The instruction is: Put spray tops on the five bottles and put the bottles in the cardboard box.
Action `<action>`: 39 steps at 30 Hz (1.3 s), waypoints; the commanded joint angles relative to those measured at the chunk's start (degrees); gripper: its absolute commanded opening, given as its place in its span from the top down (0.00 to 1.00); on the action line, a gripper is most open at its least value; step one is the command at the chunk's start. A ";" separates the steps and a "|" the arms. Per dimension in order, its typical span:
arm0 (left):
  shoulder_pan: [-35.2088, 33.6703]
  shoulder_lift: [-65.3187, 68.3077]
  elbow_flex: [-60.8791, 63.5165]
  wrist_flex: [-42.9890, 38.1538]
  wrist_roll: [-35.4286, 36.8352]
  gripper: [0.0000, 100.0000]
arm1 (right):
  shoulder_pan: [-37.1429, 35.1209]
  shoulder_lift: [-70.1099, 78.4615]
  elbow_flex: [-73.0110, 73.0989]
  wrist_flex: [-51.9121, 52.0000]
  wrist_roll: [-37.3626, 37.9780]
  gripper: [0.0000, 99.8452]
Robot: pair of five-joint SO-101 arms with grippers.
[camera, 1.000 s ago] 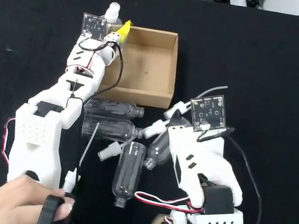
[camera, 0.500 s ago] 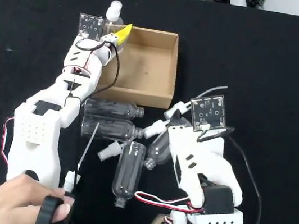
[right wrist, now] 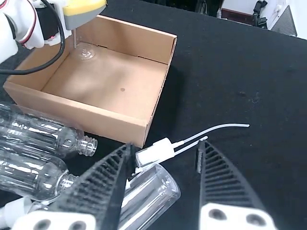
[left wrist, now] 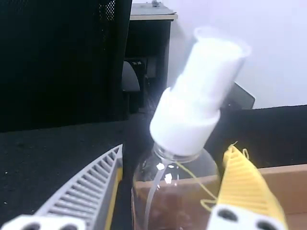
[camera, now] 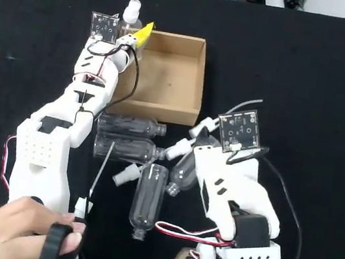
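From above, noted left pincer (camera: 135, 34) open around capped bottle (camera: 131, 18) at far left corner of box (camera: 162, 111); advise drawing back slowly so as not to tip it. From left wrist, confirmed capped bottle upright between both fingers, cap (left wrist: 192, 105) clear above them, box wall just behind. From right wrist, found right pincer (right wrist: 164, 146) spread low over tabletop (right wrist: 249, 81), straddling loose top (right wrist: 154, 152), open bottle (right wrist: 148, 191) just beneath.
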 commanded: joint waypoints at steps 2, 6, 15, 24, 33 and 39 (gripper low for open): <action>-1.01 -1.58 -2.86 -0.88 0.00 0.70 | 1.05 -0.84 -2.95 -1.41 0.79 0.80; -0.75 -1.58 -2.86 -0.79 0.00 0.63 | 0.97 -0.84 -2.95 -1.41 0.79 0.80; -1.10 -1.58 -2.86 -1.05 0.35 0.60 | 0.97 -0.84 -2.95 -1.41 0.79 0.80; -0.48 -1.93 -1.45 -1.32 0.44 0.60 | 0.97 -0.84 -2.95 -1.41 0.79 0.80; -1.01 -8.09 4.97 -3.60 0.44 0.60 | 0.97 -0.84 -2.95 -1.41 0.79 0.80; -0.84 -12.48 10.68 -3.96 0.44 0.60 | 0.97 -0.84 -2.95 -1.41 0.79 0.80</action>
